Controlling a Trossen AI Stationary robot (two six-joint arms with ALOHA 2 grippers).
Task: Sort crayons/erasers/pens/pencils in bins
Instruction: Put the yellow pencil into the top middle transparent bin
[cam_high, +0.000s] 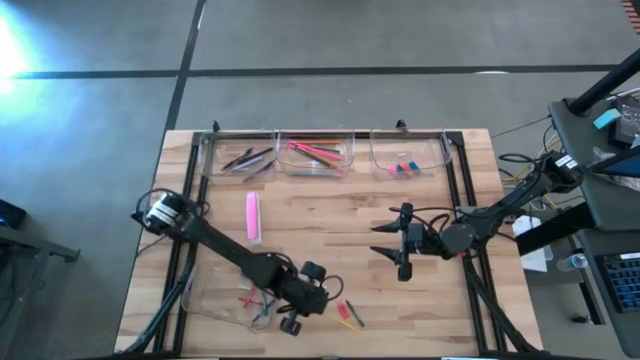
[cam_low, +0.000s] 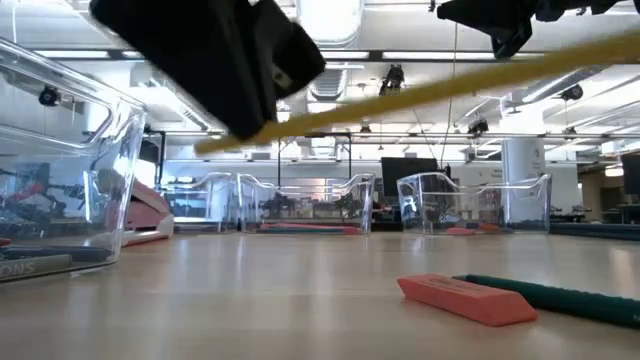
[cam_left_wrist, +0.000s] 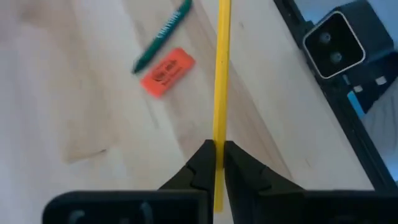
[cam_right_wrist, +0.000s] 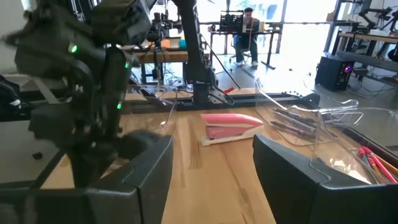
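My left gripper (cam_high: 300, 305) is near the table's front edge, shut on a long yellow pencil (cam_left_wrist: 220, 74) that is held above the table (cam_low: 430, 92). A red eraser (cam_left_wrist: 166, 71) and a green crayon (cam_left_wrist: 163, 34) lie flat on the wood just past it, toward the table's right (cam_high: 346, 313). My right gripper (cam_right_wrist: 214, 180) is open and empty above the table's right middle (cam_high: 402, 247). Three clear bins (cam_high: 318, 155) stand along the far edge. A fourth bin (cam_high: 225, 295) stands at the near left with crayons in it. My left gripper pinches the yellow pencil's shaft (cam_left_wrist: 218, 148) between its two fingertips (cam_left_wrist: 202, 163). The fingers lie across the pencil, and its long free part sticks out to one side of them. The pencil is lifted clear of the table and tilted, its free end higher (cam_low: 600, 50).
A pink stapler (cam_high: 253, 215) lies on the wood left of centre. The far bins hold dark pens (cam_high: 245, 158), pencils (cam_high: 315, 152) and erasers (cam_high: 402, 167). The low camera (cam_left_wrist: 334, 43) sits on the black frame at the table's front edge.
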